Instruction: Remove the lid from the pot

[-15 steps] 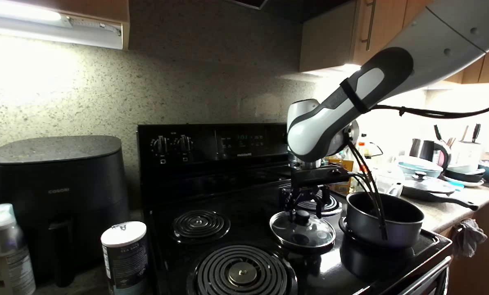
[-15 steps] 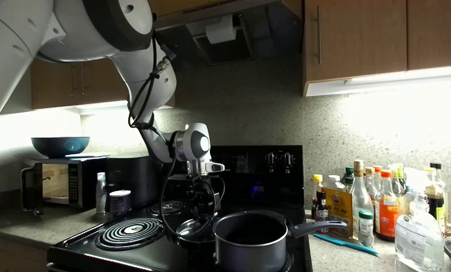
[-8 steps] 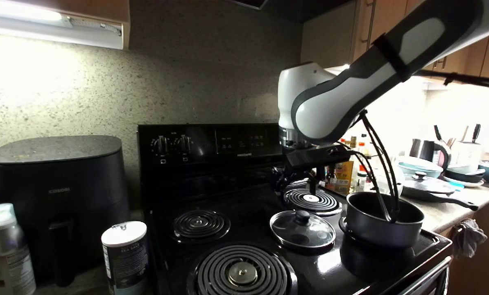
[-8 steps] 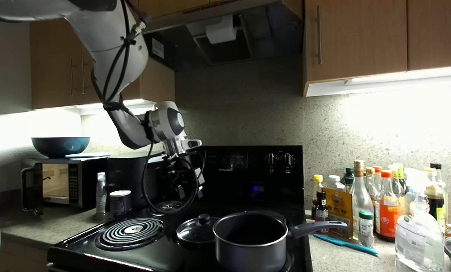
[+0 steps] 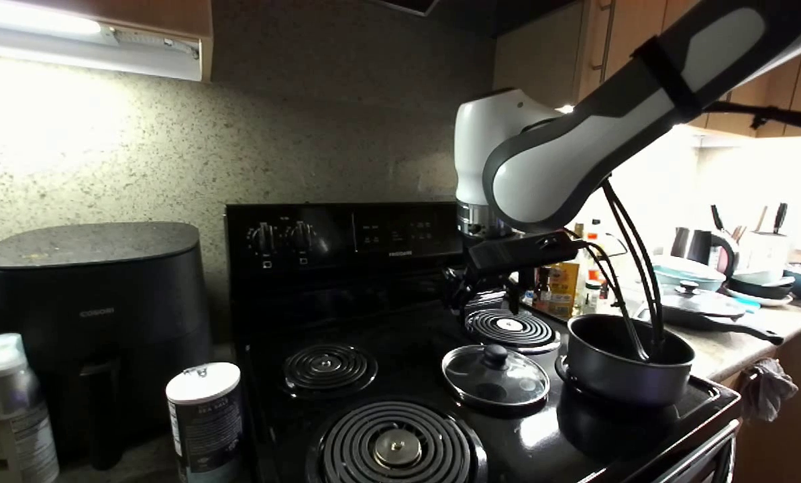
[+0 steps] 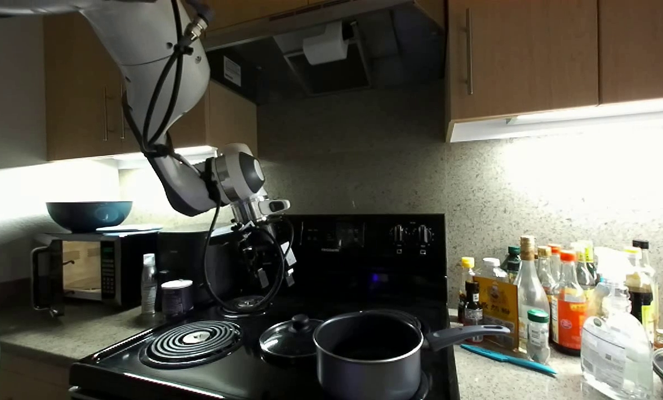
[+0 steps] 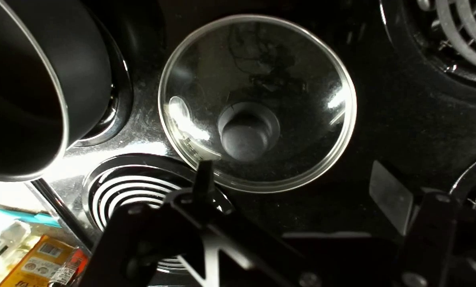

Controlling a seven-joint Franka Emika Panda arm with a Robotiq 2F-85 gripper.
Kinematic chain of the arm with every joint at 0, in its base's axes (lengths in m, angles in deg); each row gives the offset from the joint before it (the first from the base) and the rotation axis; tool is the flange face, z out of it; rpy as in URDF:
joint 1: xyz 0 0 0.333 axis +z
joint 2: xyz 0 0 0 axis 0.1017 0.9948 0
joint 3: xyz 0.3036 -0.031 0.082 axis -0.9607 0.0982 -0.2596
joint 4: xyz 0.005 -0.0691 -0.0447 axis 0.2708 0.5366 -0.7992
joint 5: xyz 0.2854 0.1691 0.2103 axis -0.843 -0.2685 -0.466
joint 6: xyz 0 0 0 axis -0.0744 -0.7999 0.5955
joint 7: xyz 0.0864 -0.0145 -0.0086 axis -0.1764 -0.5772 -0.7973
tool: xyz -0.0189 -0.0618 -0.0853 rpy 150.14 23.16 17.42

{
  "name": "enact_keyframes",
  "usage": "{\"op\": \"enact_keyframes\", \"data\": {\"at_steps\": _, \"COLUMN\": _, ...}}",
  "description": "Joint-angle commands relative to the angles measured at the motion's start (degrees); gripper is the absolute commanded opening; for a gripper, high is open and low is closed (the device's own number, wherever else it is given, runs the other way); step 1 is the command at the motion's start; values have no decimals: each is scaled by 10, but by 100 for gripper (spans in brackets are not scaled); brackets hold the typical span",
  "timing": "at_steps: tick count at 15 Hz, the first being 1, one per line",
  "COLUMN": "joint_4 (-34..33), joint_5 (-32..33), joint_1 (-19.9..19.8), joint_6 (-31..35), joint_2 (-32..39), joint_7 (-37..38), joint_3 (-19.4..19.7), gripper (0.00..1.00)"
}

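The lid (image 7: 258,79), clear glass with a metal rim and dark knob, lies knob up on the black stovetop between the burners. It also shows in both exterior views (image 5: 496,388) (image 6: 289,340). The dark grey pot (image 5: 628,372) stands uncovered on a burner beside the lid, apart from it; its long handle shows in an exterior view (image 6: 467,335). The pot's side and open mouth show in the wrist view (image 7: 84,71). My gripper (image 7: 296,175) is open and empty. In both exterior views (image 5: 486,305) (image 6: 276,276) it hangs above the stovetop, higher than the lid.
Spiral burners (image 5: 397,446) surround the lid. A black air fryer (image 5: 92,335) and a salt can (image 5: 206,416) stand beside the stove. Several bottles (image 6: 567,311), a yellow box (image 6: 498,308) and a spray bottle (image 6: 612,344) stand on the counter past the pot's handle.
One second ago my gripper was down around the lid's knob. It has since risen off it and moved toward the air fryer's side of the stove, tilting slightly. The lid and pot have stayed in place.
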Motion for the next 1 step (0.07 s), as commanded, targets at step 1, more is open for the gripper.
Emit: {"op": "enact_keyframes", "data": {"at_steps": 1, "joint_4": -2, "joint_5": 2, "joint_1": -14, "joint_6": -2, "joint_2": 0, "joint_7": 1, "joint_3": -15, "gripper": 100}}
